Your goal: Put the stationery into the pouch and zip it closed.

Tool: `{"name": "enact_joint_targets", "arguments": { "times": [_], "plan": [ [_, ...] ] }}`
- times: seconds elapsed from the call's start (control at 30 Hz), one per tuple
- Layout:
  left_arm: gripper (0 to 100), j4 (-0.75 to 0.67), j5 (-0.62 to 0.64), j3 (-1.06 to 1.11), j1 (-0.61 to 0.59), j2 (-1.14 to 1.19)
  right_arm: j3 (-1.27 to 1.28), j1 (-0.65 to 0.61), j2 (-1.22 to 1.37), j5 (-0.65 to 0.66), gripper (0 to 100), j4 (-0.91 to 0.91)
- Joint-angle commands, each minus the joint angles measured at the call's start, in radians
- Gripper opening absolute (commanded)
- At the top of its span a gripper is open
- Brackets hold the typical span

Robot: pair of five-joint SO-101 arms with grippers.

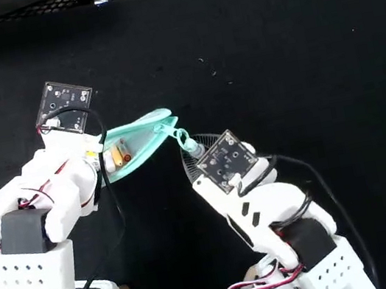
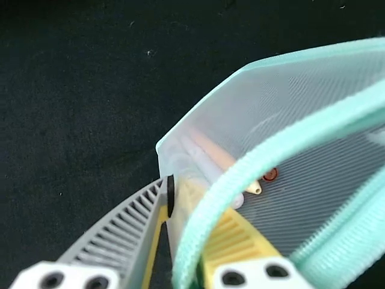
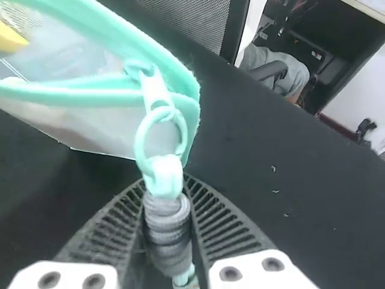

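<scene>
Mint-green translucent mesh pouch (image 1: 140,140), held between my two arms over the black cloth counter (image 1: 296,51), mouth gaping. Inside, toward the left end, lies the stationery (image 2: 210,155): orange and pale pencil-like sticks. My left hand (image 2: 179,201) is clamped on the pouch's end wall, yellow finger (image 2: 231,241) inside, grey finger (image 2: 120,235) outside. My right hand (image 3: 163,201) is closed on the grey-wrapped mint zipper pull (image 3: 161,171), with the slider at the end nearest it. Step in hand, I judge: zipping. Next I must carry the pull along the teeth toward the left hand, pouch taut. Obstacles: the yellow finger in the mouth would likely stop the slider short; a black cable (image 1: 112,196) hangs beside the left arm.
</scene>
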Motion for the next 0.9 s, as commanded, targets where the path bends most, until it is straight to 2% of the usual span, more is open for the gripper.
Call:
{"name": "enact_joint_targets", "arguments": {
  "times": [0.0,0.33,0.47,0.57,0.87],
  "plan": [
    [3,-0.011,-0.002,0.016,-0.038,0.068,0.004,-0.009,-0.044,-0.051,1.2,-0.020],
    [3,0.018,0.012,-0.038,-0.031,0.066,0.005,-0.005,-0.133,-0.052,1.2,0.058],
    [13,0.143,0.115,-0.231,-0.031,0.066,0.007,-0.005,-0.137,-0.055,1.2,0.086],
    [21,0.216,0.133,-0.395,-0.041,0.066,0.031,-0.005,-0.137,-0.055,1.2,0.078],
    [20,0.331,0.132,-0.754,-0.042,0.066,0.039,-0.005,-0.137,-0.054,1.2,0.071]
  ]
}}
